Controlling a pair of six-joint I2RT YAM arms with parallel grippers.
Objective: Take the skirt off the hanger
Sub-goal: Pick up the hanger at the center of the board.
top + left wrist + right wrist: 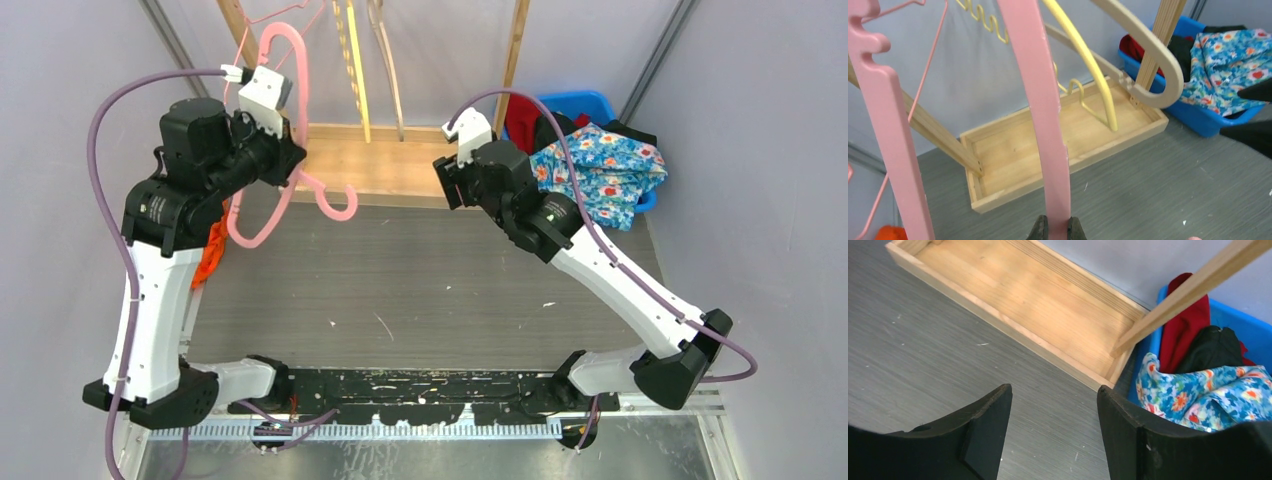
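At the blue bin [578, 99] edge, right pincer [1054, 391] hangs, jaws apart.

Half-seen things around the rack and bin

The left end effector [1056, 231] shows only two fingertips at the bottom edge of its wrist camera, and the pink hanger [1038, 100] is cropped top and bottom there. At the desk's [420, 290] left edge an orange cloth [210, 255] hides behind the arm. A red garment [520, 115] and a black garment [555, 130] lie mostly buried under the skirt [600, 170] in the blue bin [600, 103].
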